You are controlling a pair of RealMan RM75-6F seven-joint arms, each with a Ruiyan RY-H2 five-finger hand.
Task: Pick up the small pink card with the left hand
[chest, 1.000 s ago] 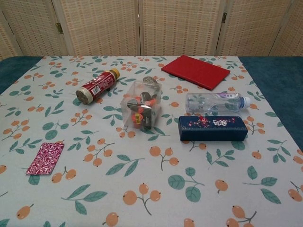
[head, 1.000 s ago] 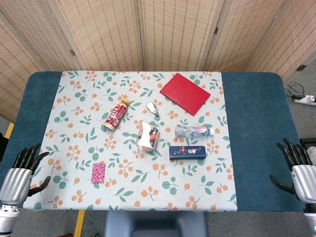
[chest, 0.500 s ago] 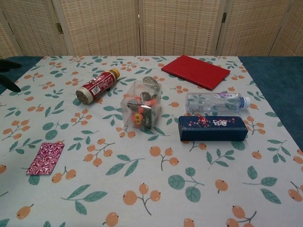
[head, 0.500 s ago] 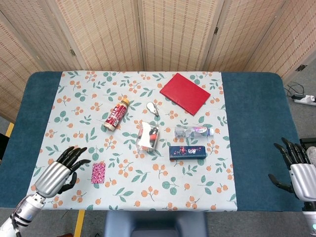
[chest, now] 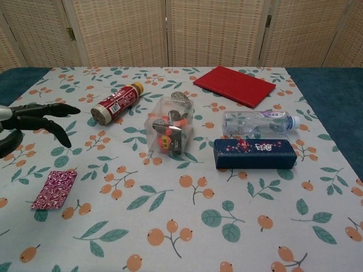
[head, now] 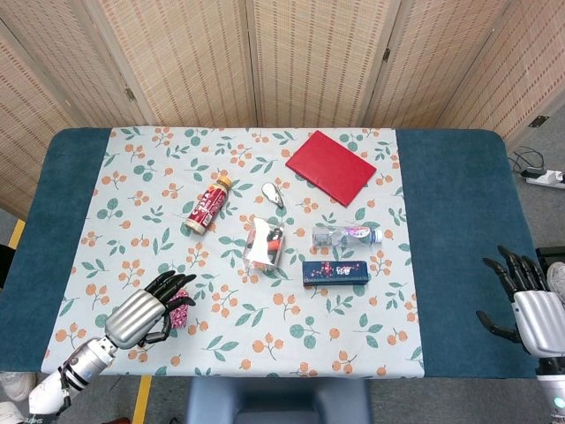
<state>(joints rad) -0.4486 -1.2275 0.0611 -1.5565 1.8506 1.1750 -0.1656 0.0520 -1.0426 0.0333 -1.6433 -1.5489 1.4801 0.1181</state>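
The small pink card [chest: 54, 188] lies flat on the floral cloth near the front left; in the head view only a strip of the pink card [head: 182, 310] shows beside my fingers. My left hand [head: 146, 315] hovers over it with fingers half curled and nothing in them; in the chest view the left hand [chest: 31, 120] is above and behind the card, apart from it. My right hand [head: 528, 305] hangs open at the table's right edge, far from the card.
A red-labelled bottle [head: 207, 205], a clear box of clips [head: 264, 244], a water bottle [head: 346, 235], a dark blue box [head: 335, 271] and a red book [head: 330, 166] lie across the middle and back. A small metal clip [head: 273, 193] sits behind the clear box.
My left hand has moved right from the table's left edge until it is over the pink card. My right hand has drifted slightly down. The objects have not moved.
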